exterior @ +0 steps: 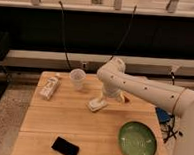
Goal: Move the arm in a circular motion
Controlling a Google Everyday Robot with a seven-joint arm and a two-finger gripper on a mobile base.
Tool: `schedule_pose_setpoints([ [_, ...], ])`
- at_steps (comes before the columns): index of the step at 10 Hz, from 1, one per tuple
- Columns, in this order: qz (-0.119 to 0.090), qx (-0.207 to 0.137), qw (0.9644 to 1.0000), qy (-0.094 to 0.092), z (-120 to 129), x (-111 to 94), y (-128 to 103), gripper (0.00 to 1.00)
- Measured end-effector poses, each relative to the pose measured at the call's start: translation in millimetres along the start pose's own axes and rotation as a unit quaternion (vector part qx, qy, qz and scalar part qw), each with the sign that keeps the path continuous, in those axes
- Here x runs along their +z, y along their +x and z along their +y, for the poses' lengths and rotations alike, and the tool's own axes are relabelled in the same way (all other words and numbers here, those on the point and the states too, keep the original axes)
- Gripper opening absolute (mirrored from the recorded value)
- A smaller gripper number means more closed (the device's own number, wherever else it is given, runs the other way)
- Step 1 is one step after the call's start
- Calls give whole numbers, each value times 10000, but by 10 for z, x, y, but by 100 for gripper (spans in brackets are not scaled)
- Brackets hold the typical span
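The arm (pixel 140 87) reaches over the wooden tabletop (pixel 47 121) from the right edge, where it is cut off; its long axis runs right to left, ending in a bulbous joint. The hand (pixel 97 104) hangs below that joint, low over the tabletop centre; its jaws are open. The clear plastic cup (pixel 77 79) stands upright, contents indiscernible. The green plate (pixel 137 141) holds nothing visible. A packaged item (pixel 50 85) and black phone (pixel 65 147) lie left.

A lab: the jaws (pixel 96 105) low over a wooden table (pixel 47 118), cables (pixel 63 34) behind.
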Motion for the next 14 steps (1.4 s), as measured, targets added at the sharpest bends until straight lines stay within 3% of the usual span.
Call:
schedule_pose_setpoints([
  [14,-97,-188,9997,98,236,62,250,80],
])
